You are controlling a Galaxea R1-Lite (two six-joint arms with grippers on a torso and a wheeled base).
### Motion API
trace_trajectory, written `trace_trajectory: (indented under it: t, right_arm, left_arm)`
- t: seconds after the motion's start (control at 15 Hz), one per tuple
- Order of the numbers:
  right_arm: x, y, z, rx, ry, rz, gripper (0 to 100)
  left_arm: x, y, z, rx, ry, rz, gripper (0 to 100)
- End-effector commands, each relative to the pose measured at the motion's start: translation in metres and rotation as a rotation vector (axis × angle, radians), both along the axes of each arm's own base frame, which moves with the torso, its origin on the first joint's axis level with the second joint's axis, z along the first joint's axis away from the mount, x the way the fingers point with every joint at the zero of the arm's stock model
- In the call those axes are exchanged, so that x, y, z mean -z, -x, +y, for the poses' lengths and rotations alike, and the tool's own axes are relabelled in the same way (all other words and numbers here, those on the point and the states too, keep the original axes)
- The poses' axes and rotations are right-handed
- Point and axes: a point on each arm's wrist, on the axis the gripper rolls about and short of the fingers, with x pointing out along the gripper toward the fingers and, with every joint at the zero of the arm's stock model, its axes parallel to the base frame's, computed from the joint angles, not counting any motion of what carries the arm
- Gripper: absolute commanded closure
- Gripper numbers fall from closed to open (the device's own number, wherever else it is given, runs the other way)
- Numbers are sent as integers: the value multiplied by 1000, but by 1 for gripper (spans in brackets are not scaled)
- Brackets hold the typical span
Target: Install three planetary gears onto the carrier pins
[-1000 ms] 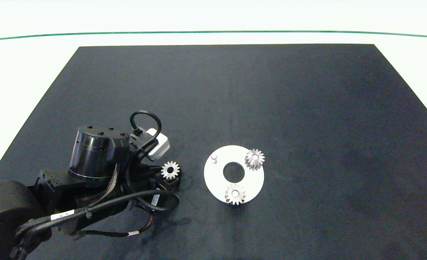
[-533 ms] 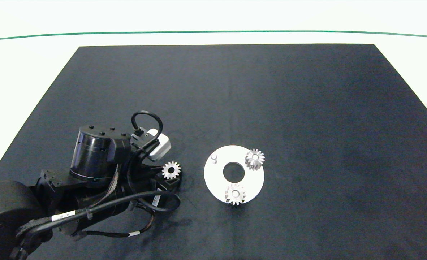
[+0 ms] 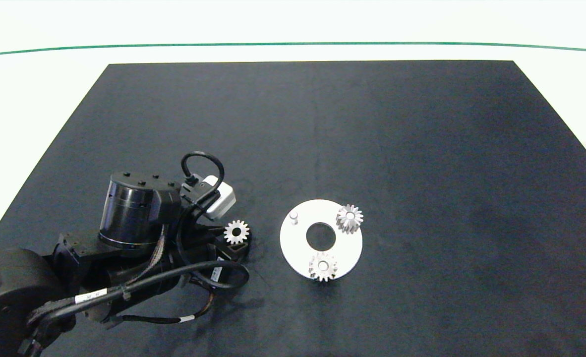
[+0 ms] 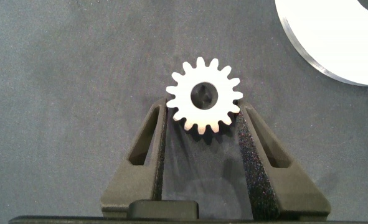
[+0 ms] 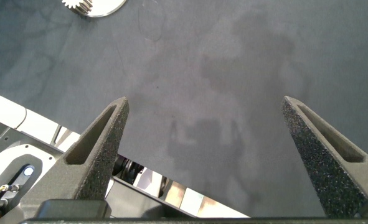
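**Third gear held at left gripper; two gears seated on carrier**

Left gripper (image 3: 237, 237): positioned over the dark surface (image 3: 422, 148), beside the white carrier disc (image 3: 345, 253) on the left arm's side, apart from it. Its fingers (image 4: 258, 146) are closed against opposite flanks of one planetary gear (image 3: 236, 231). In the left wrist view the gear (image 4: 203, 95) sits at the very fingertips, face-on to the camera, bore visible, teeth pressed into the finger pads on both sides. An edge of the disc (image 4: 333, 43) shows just beyond it.

Carrier disc: lies flat on the surface, large centre hole unobstructed. Two gears are seated on it: one (image 3: 349, 217) at the far edge on the right arm's side, one (image 3: 322, 266) at the near edge. Both overhang the rim slightly. The third carrier pin (image 3: 294, 216) stands bare at the far edge on the left arm's side, the pin closest to the held gear.

Right gripper (image 5: 208, 130): outside the head view. Its wrist view shows the fingers (image 5: 103, 140) spread wide apart with nothing between them, above bare surface near the surface's edge. The disc rim and part of a gear (image 5: 84, 5) appear at a distance from it.
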Motion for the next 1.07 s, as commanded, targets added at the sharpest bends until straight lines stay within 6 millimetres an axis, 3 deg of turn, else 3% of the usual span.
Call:
trace_trajectory:
  t: [0.07, 0.67, 1.07]
  right_arm:
    - [0, 0, 0, 0, 4, 5, 0]
    - [0, -1, 0, 0, 5, 7, 0]
    - [-2, -2, 1, -1, 3, 2, 0]
  left_arm:
    - [0, 0, 0, -1, -2, -1, 96]
    - [-28, 16, 3, 16, 70, -77, 99]
    - [-51, 26, -25, 114, 80, -90, 99]
